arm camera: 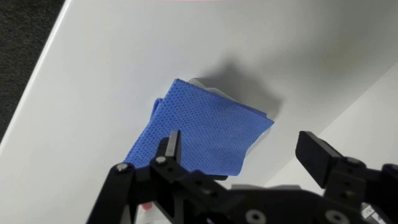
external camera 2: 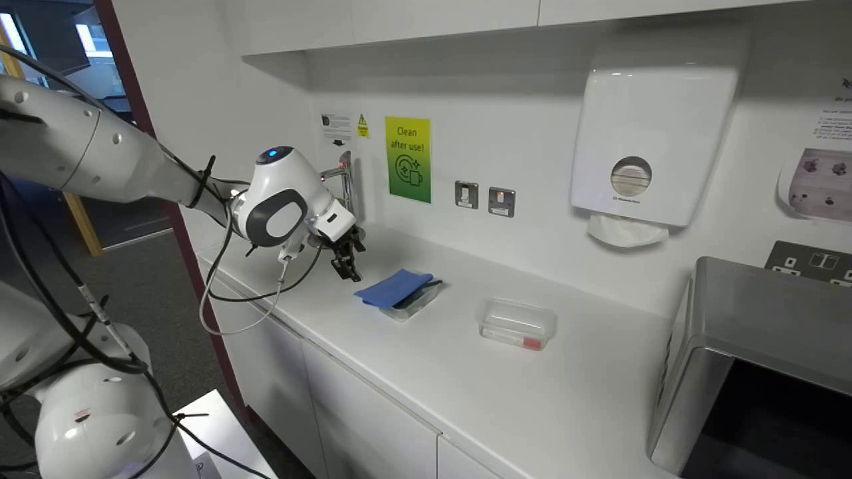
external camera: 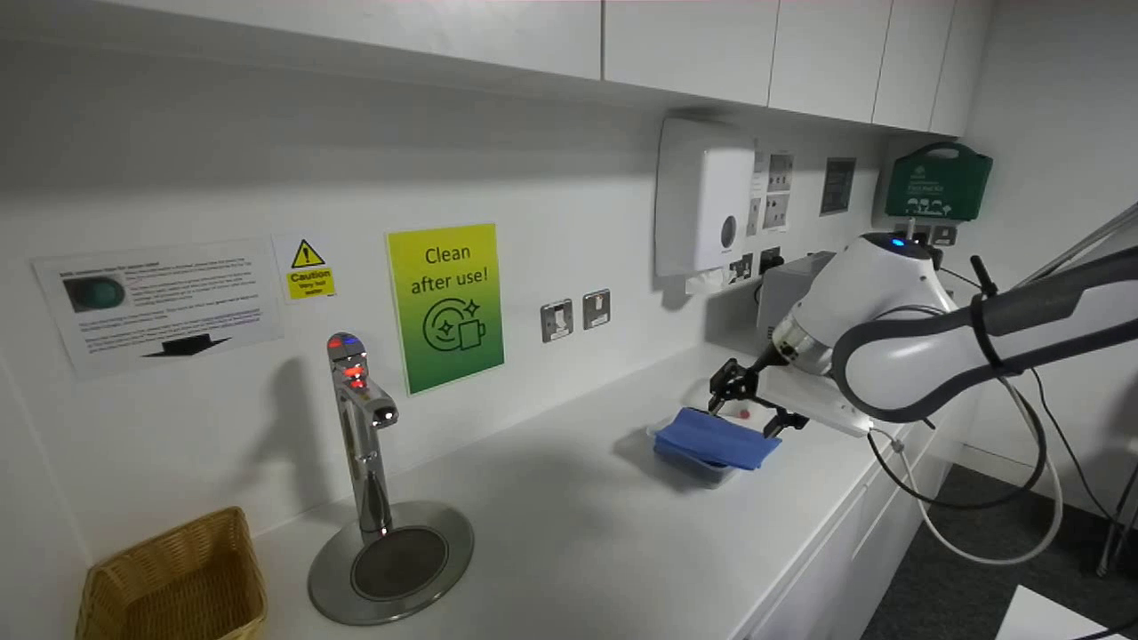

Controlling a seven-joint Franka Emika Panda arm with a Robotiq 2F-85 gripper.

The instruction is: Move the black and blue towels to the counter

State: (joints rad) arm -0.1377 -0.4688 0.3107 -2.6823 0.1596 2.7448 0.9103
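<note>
A folded blue towel lies on top of a clear plastic container on the white counter. The blue towel overhangs the clear container. A black towel shows as a dark strip under it; in the wrist view only a small black edge shows below the blue towel. My gripper is open and empty above the towels. In the wrist view the gripper has one finger over the blue towel and the other past its right side, over the counter. Most of the black towel is hidden.
Another clear container with a red mark stands on the counter nearer the microwave. A tap and a wicker basket are at the far end. A paper dispenser and cabinets hang above.
</note>
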